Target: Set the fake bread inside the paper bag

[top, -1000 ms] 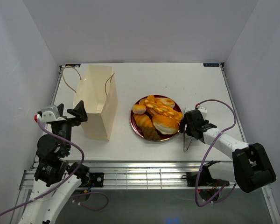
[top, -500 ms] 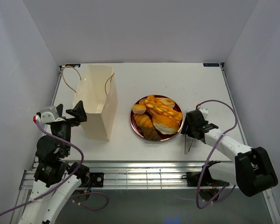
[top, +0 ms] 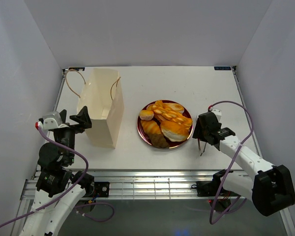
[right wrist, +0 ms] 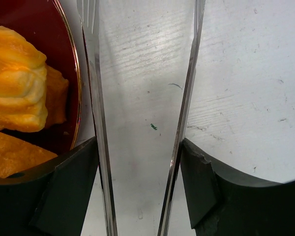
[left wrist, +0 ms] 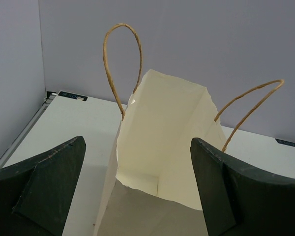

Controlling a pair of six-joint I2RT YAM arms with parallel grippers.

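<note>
Tongs in right end effector beside plate of fake bread; left end effector wide before paper bag.

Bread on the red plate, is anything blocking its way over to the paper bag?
Nothing visible does. Only bare table lies between the plate of fake bread and the paper bag, which stands upright with its mouth open at the top.

Left arm and right arm are showing white link shells with black joint housings. A lavender cable is looping along each. Left tool and right tool are wearing dark, matte, wedge-shaped fingers, edges looking slightly worn.
</note>
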